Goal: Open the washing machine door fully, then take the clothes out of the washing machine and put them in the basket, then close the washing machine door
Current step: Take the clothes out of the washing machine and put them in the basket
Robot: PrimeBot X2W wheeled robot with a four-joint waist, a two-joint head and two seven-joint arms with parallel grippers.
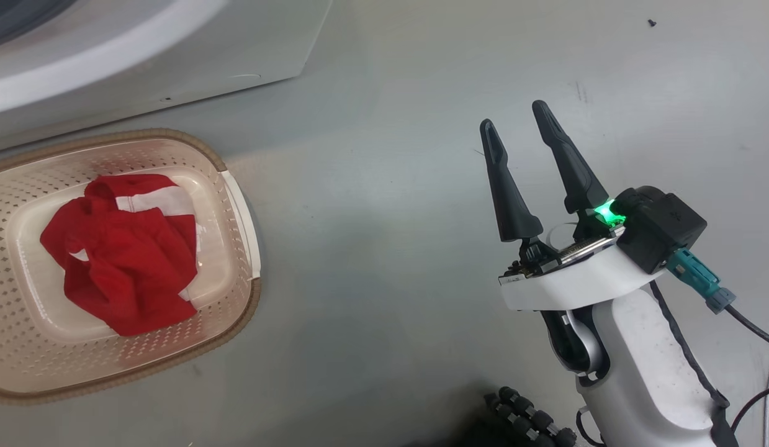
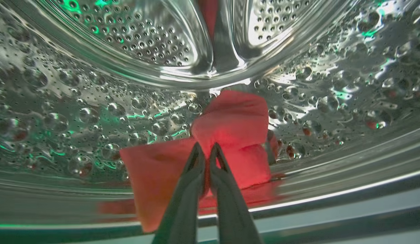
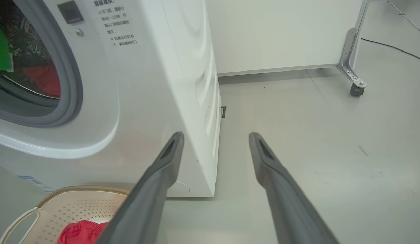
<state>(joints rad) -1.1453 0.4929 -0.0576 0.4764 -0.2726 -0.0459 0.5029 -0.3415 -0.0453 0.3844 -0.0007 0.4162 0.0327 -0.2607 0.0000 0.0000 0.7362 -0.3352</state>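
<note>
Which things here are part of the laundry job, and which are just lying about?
Job: washing machine; drum; red cloth in the drum, left gripper shut on it; basket; red garment in the basket; right gripper, open.
Lying about: wheeled panel; floor cable.

A pale grey floor (image 1: 390, 248) carries a small dark speck (image 1: 652, 23), perhaps a screw. A white panel (image 3: 281, 34) stands on a metal bracket with a caster (image 3: 356, 89); a black cable (image 3: 393, 49) trails nearby.
</note>
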